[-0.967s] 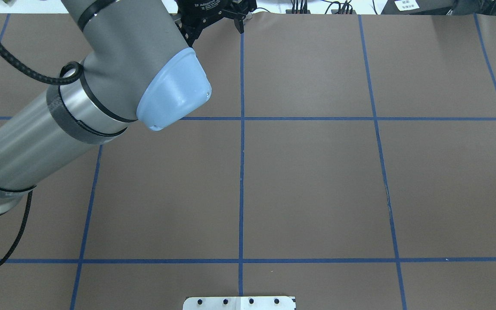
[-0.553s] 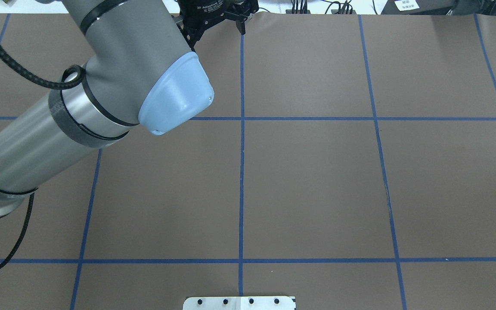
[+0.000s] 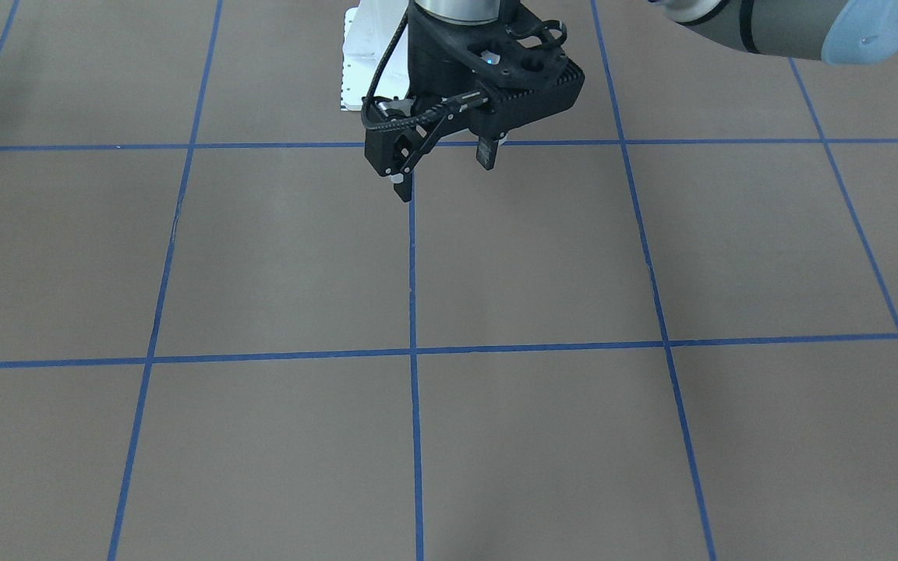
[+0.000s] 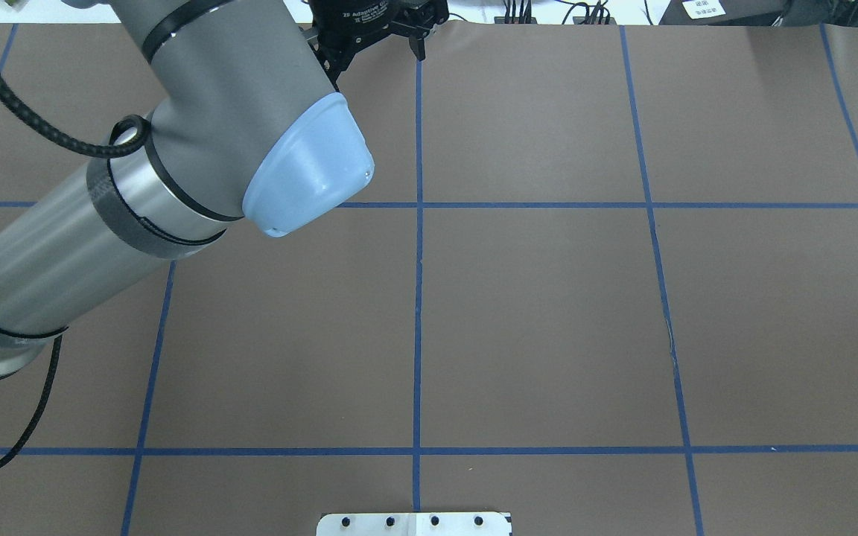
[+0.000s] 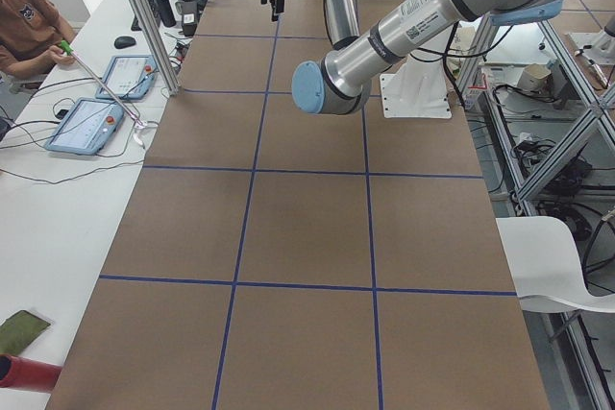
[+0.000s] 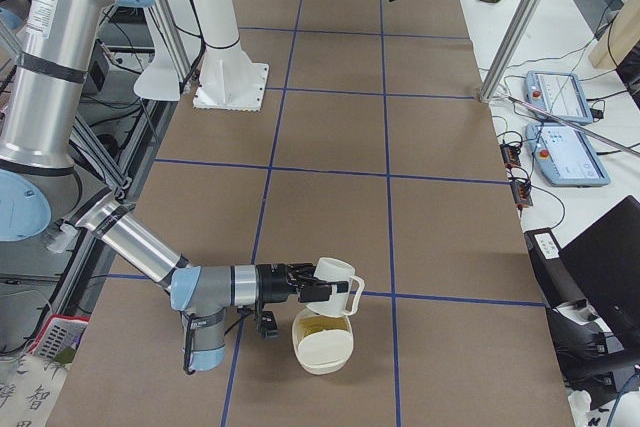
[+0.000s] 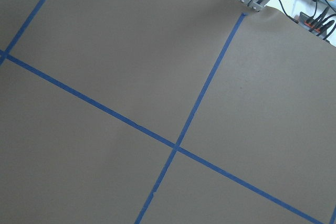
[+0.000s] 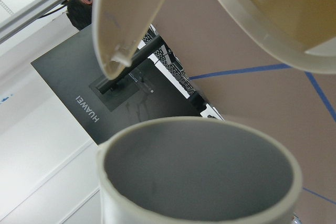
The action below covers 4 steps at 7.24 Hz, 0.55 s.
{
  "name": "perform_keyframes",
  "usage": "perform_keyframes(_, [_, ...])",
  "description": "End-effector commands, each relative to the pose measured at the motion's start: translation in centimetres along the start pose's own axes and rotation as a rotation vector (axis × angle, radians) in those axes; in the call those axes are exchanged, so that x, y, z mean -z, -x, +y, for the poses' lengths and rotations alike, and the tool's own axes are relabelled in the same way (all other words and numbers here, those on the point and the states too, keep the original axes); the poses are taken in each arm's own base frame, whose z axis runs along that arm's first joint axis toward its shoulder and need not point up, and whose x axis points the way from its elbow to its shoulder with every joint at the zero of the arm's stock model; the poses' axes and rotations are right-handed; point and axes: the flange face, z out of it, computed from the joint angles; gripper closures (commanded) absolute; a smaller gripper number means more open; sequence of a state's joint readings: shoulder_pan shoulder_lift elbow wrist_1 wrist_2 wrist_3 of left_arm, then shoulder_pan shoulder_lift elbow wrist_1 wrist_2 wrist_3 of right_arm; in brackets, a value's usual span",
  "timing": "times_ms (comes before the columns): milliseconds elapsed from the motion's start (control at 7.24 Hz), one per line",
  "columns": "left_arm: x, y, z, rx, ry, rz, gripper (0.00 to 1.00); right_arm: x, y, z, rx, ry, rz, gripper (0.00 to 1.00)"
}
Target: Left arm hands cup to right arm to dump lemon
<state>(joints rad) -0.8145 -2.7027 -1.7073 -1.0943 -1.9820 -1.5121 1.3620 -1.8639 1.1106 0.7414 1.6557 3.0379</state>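
1. The left gripper's (image 3: 444, 181) fingers (image 3: 486, 154) are short, black and blunt; they stand wide apart with nothing between them and point down over the surface (image 3: 542, 257) without touching it.
2. Above them sits a wide black bracket (image 3: 531, 82), flat-faced and perforated, with a looped ribbed black cable (image 3: 387, 117) running along its side.
3. The left arm (image 4: 101, 216) behind it is a thick tube, brushed silver in one section and matte grey in the next; it has thin black bands and a smooth light-blue joint cap (image 4: 310, 167).
4. The right gripper (image 6: 300, 284) shows only in the side view; its dark fingers meet the cup (image 6: 333, 287) at the side away from the handle, and they are clamped on it.
5. The cup is cream-white and cylindrical with a squarish loop handle; it is raised off the surface, right over a rounded cream bowl (image 6: 322, 352); I cannot tell whether the two touch.
6. In the right wrist view the cup's mouth is a smooth thick rim around a plain matte grey inside.
7. A yellowish patch (image 6: 320, 326) lies inside the bowl, too small to tell whether it is the lemon.
8. The right arm (image 6: 130, 237) runs low and nearly level to the cup, slim and silver-grey.
9. The surface is matte brown sheet, divided into large squares by blue tape lines (image 3: 412, 280).
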Motion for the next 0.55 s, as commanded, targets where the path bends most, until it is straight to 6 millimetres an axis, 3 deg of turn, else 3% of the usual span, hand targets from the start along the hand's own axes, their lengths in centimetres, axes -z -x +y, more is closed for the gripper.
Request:
perform_keyframes(0, [0.1,0.0,0.0,-0.002,0.0,-0.002,0.0,-2.8,0.4,2.9,0.035,0.063,0.003,0.75])
perform_keyframes(414, [-0.1,0.0,0.1,-0.006,0.006,-0.002,0.0,-9.2,0.2,6.2,0.299,0.056,0.028,0.72])
